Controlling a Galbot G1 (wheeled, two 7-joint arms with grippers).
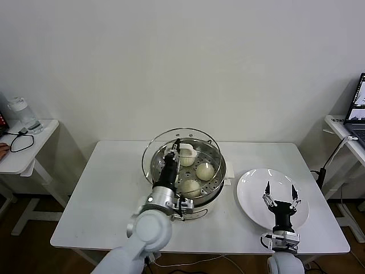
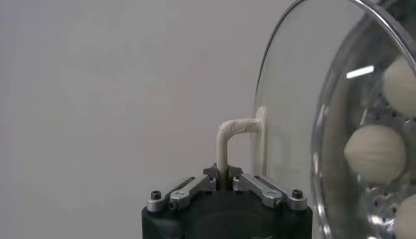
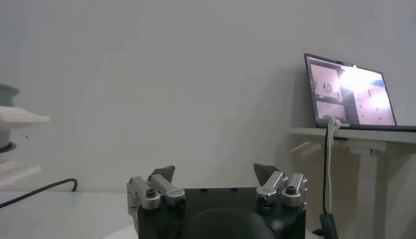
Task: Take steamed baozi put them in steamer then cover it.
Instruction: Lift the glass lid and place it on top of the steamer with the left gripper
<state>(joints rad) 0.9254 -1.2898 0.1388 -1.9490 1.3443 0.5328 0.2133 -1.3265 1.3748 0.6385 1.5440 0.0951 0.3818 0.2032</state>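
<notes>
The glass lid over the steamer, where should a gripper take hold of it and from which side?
By its cream-white handle, the bent loop standing off the middle of the glass lid. Come from the handle side, the face turned away from the baozi, since the glass is smooth and wide and offers nothing else to pinch. The left gripper is shut on that loop, holding the lid tilted over the steamer.

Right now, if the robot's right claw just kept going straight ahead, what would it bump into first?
Probably nothing close. The open right gripper hovers over the white plate, pointing toward the bare back wall; the way looks free, though depth is unclear.

cover (image 1: pixel 181 149) over steamer (image 1: pixel 214 184) — mouth blocked
</notes>
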